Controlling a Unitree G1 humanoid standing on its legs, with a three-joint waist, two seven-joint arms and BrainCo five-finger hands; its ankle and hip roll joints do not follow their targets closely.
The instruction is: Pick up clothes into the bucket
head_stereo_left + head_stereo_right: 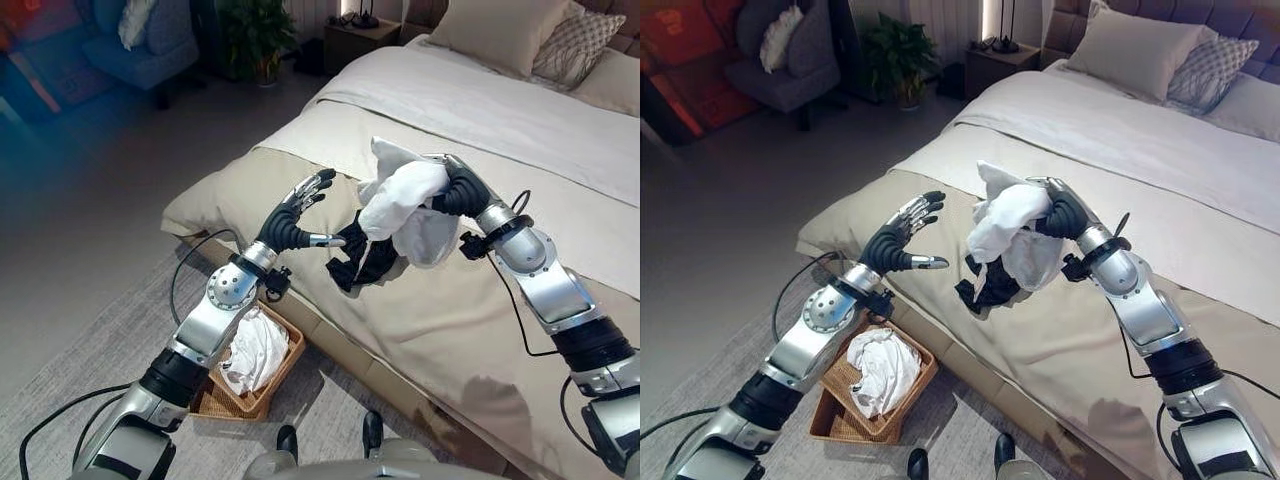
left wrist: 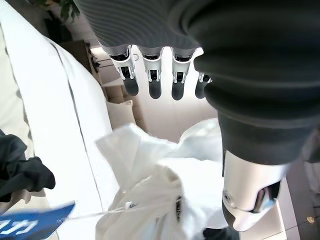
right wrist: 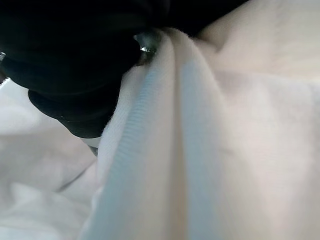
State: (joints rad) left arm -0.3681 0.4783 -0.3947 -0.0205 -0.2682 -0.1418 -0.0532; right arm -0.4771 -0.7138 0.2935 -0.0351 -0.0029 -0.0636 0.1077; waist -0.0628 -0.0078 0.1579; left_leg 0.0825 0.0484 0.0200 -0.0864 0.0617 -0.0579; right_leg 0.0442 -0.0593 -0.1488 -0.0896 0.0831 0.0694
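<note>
My right hand [image 1: 462,190] is shut on a white garment [image 1: 405,200], holding it bunched up above the bed [image 1: 480,330]; the cloth presses close against the hand in the right wrist view as white garment folds [image 3: 200,140]. A black garment [image 1: 362,255] hangs just under the white one, over the bed's near edge. My left hand [image 1: 293,218] is open, fingers spread, held a little to the left of both garments and touching neither. A woven basket [image 1: 282,370] stands on the floor beside the bed, below my left arm, with white clothes [image 1: 252,352] inside.
The bed carries a white duvet [image 1: 480,100] and pillows [image 1: 500,35] at its head. A grey rug [image 1: 110,350] lies under the basket. A grey armchair [image 1: 150,45], a potted plant [image 1: 255,35] and a nightstand [image 1: 360,40] stand at the far side.
</note>
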